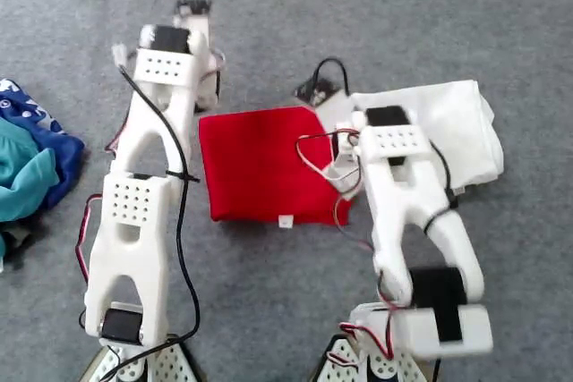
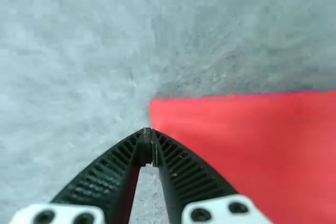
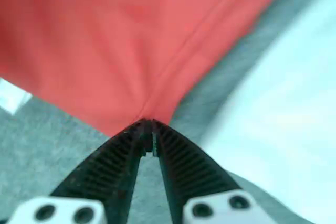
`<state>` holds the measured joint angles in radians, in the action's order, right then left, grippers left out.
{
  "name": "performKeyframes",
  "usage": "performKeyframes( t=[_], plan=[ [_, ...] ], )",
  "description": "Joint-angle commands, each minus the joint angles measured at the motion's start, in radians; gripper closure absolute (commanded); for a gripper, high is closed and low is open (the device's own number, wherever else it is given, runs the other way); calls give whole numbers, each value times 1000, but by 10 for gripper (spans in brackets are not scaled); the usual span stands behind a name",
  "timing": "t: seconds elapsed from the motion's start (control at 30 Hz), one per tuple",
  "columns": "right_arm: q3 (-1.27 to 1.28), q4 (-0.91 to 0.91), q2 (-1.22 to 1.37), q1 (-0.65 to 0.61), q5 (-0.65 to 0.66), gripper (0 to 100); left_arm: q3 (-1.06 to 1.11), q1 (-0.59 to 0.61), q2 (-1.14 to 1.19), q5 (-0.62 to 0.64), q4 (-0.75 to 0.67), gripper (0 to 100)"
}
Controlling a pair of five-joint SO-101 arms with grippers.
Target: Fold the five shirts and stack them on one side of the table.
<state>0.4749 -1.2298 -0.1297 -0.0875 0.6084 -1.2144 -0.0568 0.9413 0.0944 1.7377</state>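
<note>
The folded red shirt [image 1: 260,167] lies mid-table on the grey table [image 1: 403,24], with a folded white shirt [image 1: 457,127] just off its right side and a blue and teal heap [image 1: 31,163] at the left edge. The left gripper [image 2: 147,131] is closed on nothing, just beside the shirt's far-left corner. The right gripper [image 3: 147,123] is closed on nothing, just over the shirt's near-right corner.

- A robotics lab or workshop bench, judging by the grey felt-covered table [image 1: 466,24].
- On that table stand a white plastic left arm [image 1: 134,221] and a matching right arm [image 1: 403,194].
- Bare red and black wires [image 1: 183,230] trail along them.
</note>
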Motion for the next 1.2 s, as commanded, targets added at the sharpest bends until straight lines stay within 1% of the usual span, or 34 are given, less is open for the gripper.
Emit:
performKeyframes(
  t=[0.0, 0.17, 0.37, 0.43, 0.5, 0.6, 0.67, 0.73, 0.8, 0.83, 0.93, 1.17],
  plan=[
    [-85, 14, -150, 3, 8, 984, -64, 21, -118, -14, 26, 971],
    [-171, 100, -142, 5, 6, 984, 154, 24, -235, -43, 26, 971],
    [-305, 58, -50, 3, 2, 984, 552, 15, -531, -60, 11, 970],
    [-334, 110, 5, 3, 2, 983, 705, 1, -647, -61, -29, 970],
    [-372, 164, 85, 3, 2, 983, 898, -38, -781, -64, -91, 970],
    [-469, 180, 231, 3, 0, 983, 1264, -147, -1003, -63, -256, 970],
    [-538, 169, 314, 8, 0, 983, 1503, -188, -1154, -60, -448, 970],
    [-607, 129, 375, 9, 0, 983, 1698, -174, -1272, -38, -646, 970],
    [-661, 101, 423, 5, 0, 983, 1845, -160, -1332, -3, -792, 970],
    [-680, 97, 446, 2, 0, 983, 1882, -159, -1335, 3, -819, 970],
    [-723, 103, 512, -5, 0, 983, 1939, -173, -1310, 5, -827, 971],
    [-822, 104, 702, -6, 0, 983, 1969, -237, -1211, 5, -832, 971]
  ],
)
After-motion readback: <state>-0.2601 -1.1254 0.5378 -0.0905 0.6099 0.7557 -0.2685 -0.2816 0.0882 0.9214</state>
